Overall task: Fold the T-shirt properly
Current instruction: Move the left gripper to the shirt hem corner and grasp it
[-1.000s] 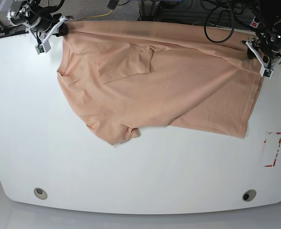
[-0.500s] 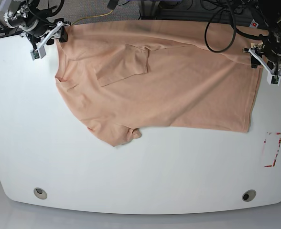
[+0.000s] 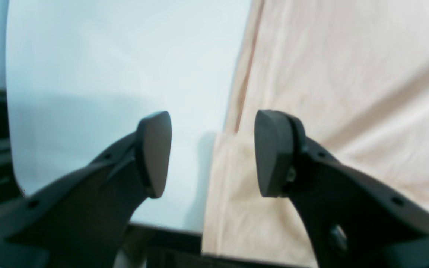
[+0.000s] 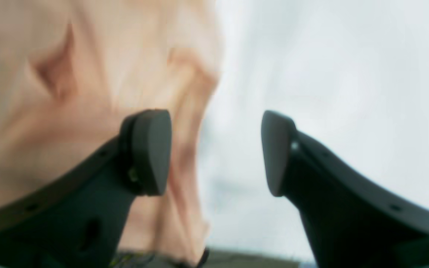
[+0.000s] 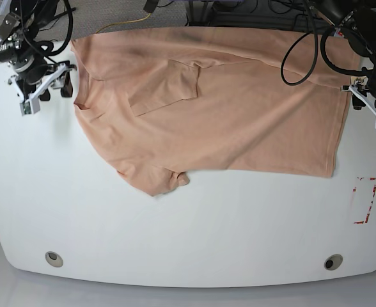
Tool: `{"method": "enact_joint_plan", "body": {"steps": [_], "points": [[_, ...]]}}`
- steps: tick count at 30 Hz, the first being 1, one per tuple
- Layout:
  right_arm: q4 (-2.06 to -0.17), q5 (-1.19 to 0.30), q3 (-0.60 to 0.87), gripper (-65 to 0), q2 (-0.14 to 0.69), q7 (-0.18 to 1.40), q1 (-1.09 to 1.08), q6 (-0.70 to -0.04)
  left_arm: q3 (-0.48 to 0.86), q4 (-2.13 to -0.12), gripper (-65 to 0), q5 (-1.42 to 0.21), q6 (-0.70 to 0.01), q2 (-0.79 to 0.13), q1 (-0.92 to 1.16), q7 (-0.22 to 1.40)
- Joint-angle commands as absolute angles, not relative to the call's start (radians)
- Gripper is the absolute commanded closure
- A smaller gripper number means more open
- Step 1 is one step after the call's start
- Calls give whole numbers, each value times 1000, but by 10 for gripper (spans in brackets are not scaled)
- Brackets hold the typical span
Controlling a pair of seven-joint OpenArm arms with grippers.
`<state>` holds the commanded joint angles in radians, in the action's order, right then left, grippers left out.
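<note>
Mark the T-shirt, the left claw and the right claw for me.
T-shirt (image 5: 239, 121), base view, middle of the spread body.
Left claw (image 3: 212, 154), left wrist view, open gap midway between the fingertips, over the shirt's edge.
Right claw (image 4: 216, 152), right wrist view, open gap midway between the fingertips.

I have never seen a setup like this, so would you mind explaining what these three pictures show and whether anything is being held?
It is a two-armed robot at a white table, meant to fold the peach T-shirt spread across the far half. The wide picture looks down from above. The other two come from cameras on the wrists, looking out between each gripper's two dark fingers. The left gripper sits at the shirt's edge on the overhead view's right side; the right gripper sits at the opposite edge. Both are open and hold nothing. The shirt lies rumpled, one sleeve folded over.
</note>
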<state>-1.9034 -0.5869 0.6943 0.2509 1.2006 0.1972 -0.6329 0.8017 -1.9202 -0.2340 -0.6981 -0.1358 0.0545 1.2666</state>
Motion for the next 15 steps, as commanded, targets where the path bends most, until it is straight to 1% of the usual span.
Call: {"method": "enact_joint_plan", "body": {"steps": [3, 4, 9, 11, 12, 15], "points": [[-1811, -587, 627, -365, 275, 1207, 74, -631, 773, -1919, -415, -234, -698, -136, -7, 1262], [-1785, -587, 613, -365, 282, 1207, 48, -631, 765, -1919, -424, -234, -698, -136, -21, 1262], [-1593, -585, 524, -365, 292, 1207, -131, -633, 679, -1916, -433, -234, -698, -134, -107, 1207], [-1526, -585, 498, -365, 311, 1202, -193, -633, 648, -1900, -433, -234, -698, -134, -125, 1184], [-1481, -585, 478, -365, 321, 1193, -225, -633, 634, -1890, -433, -234, -677, -134, -136, 1162], [-1357, -585, 407, -365, 334, 1139, -317, -638, 611, -1824, -431, -234, -549, -136, -156, 1078]]}}
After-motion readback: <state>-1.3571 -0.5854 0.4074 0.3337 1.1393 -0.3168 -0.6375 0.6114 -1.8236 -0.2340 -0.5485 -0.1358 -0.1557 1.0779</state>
